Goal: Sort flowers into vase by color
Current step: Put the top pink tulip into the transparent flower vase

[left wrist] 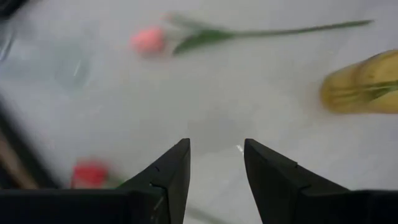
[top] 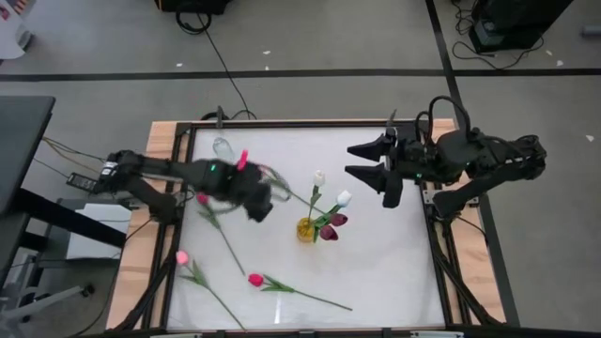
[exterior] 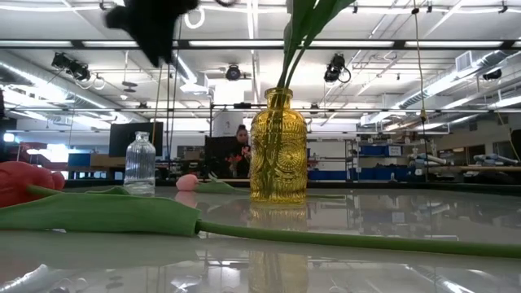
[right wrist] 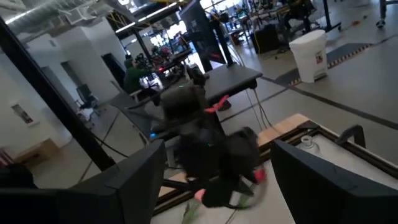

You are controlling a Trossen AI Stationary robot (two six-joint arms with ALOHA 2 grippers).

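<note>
A yellow glass vase [top: 306, 229] [exterior: 278, 146] stands mid-table and holds two white tulips [top: 319, 177] and two dark purple ones [top: 335, 222]. A clear glass vase [top: 223, 147] [exterior: 140, 163] stands empty near the far left. Four tulips lie flat on the table: two pink ones and two red ones [top: 254, 279] [exterior: 24, 183] [left wrist: 90, 173]. My left gripper [top: 259, 203] [left wrist: 214, 165] hovers open above bare table left of the yellow vase, with nothing between its fingers. My right gripper [top: 371, 161] [right wrist: 217, 174] hangs open over the table's right far part.
The white table top has a raised dark frame [top: 282, 125] and wooden side rails [top: 141, 244]. Bare table lies right of the yellow vase and along the near right. Beyond the far edge, the low view shows a person [exterior: 242, 150] in the room.
</note>
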